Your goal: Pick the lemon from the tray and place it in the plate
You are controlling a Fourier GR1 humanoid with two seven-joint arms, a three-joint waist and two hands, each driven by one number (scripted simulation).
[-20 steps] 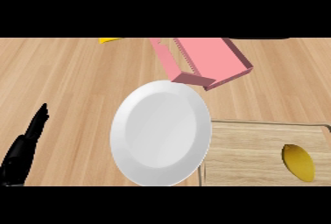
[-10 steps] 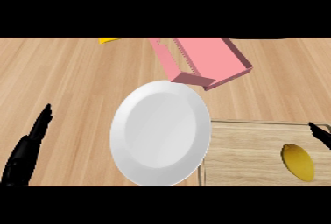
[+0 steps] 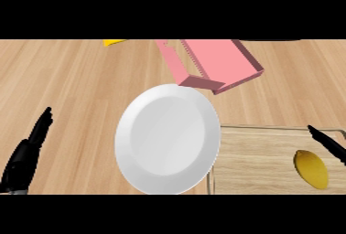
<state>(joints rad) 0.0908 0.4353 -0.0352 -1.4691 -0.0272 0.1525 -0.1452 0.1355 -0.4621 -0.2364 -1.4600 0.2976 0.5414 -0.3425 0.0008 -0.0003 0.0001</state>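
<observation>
— Where was your right hand [image 3: 329, 145]?

— At the right edge, fingers straight, over the tray [image 3: 260, 151], just beside the lemon [image 3: 310, 169] but not touching it.

— And the lemon?

— It lay on the tray, right of the plate [image 3: 167, 139].

— Your left hand [image 3: 27, 155]?

— Open too, resting at the lower left, fingers up. A pink box [image 3: 215, 64] sat on the table [image 3: 67, 82] beyond the plate.

We can read no text, label, brand, number or sign anywhere here, neither on the counter nor on any of the things lying on it.
</observation>
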